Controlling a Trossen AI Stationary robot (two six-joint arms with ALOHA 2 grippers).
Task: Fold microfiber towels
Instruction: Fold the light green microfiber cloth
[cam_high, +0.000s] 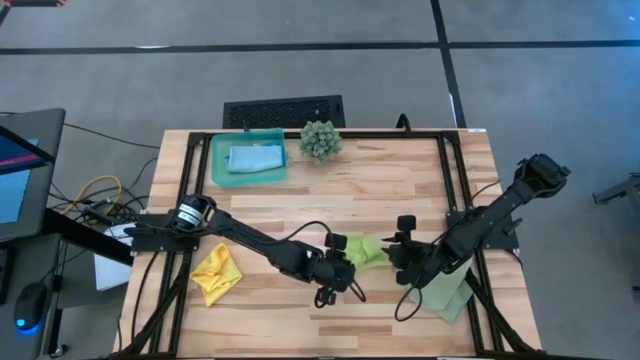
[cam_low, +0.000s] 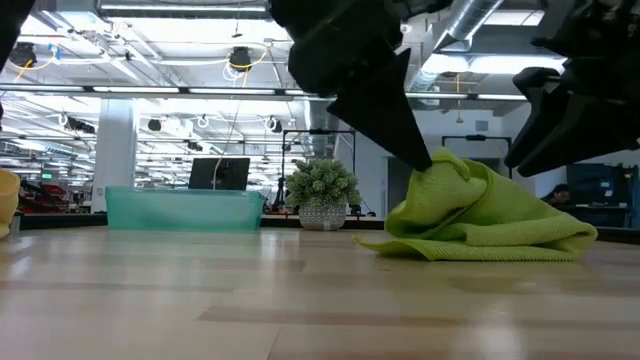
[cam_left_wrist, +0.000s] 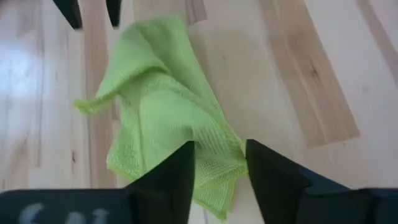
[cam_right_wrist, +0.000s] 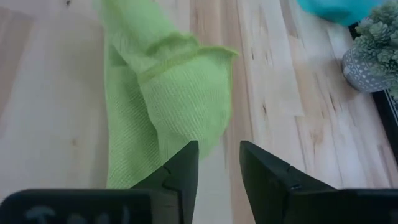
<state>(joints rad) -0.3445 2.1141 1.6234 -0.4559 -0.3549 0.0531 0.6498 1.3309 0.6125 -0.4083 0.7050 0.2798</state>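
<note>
The lime green towel lies crumpled at the table's near middle, one part pulled up into a peak. My left gripper is opening at its left. My right gripper hovers open just right of the towel and touches nothing. The pale sage towel lies flat under my right arm. The yellow towel lies crumpled at near left. The light blue towel lies in the teal tray. My left gripper holds nothing between its two fingers. The fingers come slanting down from the table's left. One part of the lime green towel stands up in a peak; the rest of the towel lies slack on the table.
A spiky green plant in a pot stands at the far middle, beside the teal tray. Bare wood lies between the far items and the grippers. A black frame rail runs along the table's right part.
</note>
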